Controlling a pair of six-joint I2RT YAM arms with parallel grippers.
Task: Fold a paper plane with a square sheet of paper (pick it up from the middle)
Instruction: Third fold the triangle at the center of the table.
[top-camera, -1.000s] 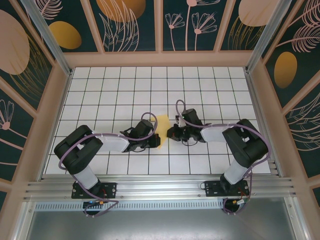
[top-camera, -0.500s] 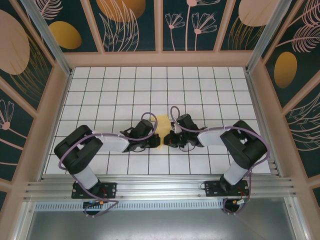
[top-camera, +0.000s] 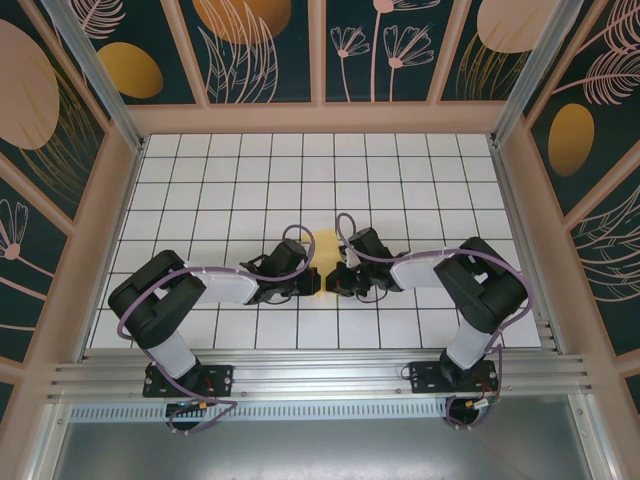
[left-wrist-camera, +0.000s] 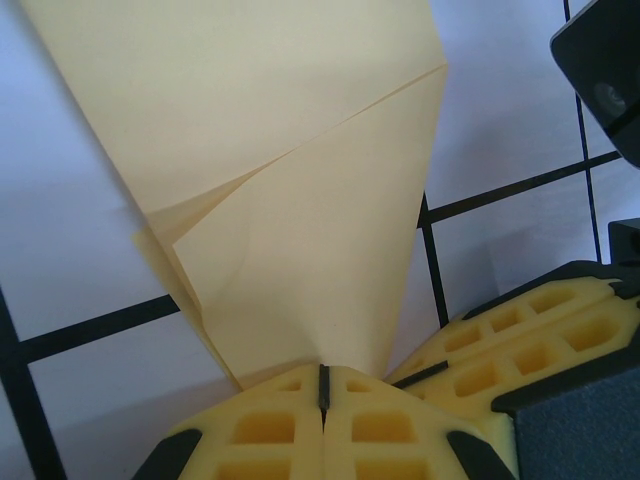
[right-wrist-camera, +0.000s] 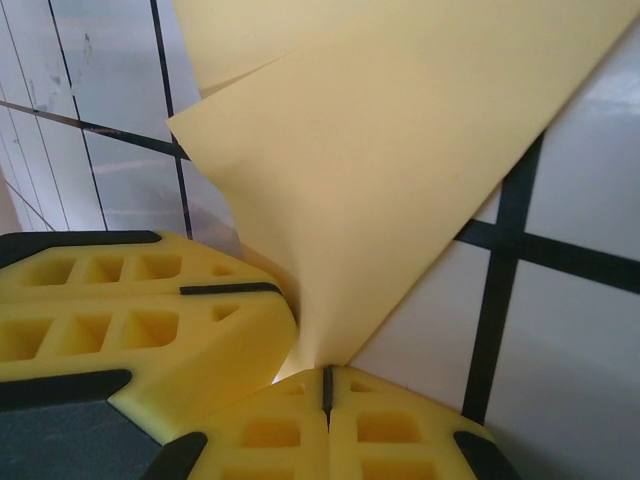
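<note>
Left gripper (left-wrist-camera: 322, 378), right gripper (right-wrist-camera: 327, 380) pinch folded paper (left-wrist-camera: 300, 150) (side by side).

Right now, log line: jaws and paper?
left jaws: shut on yellow paper | right jaws: shut on same paper | paper: creased, one flap folded over

No writing, number, label or brand mark can be read anywhere: the yellow paper (left-wrist-camera: 300, 250), tiles (top-camera: 400, 170) and walls (top-camera: 400, 50) are unlettered

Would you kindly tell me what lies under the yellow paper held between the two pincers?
Under the folded yellow paper is the white gridded table, its black lines running beneath the sheet. Whatever sits directly below the paper is covered.
</note>
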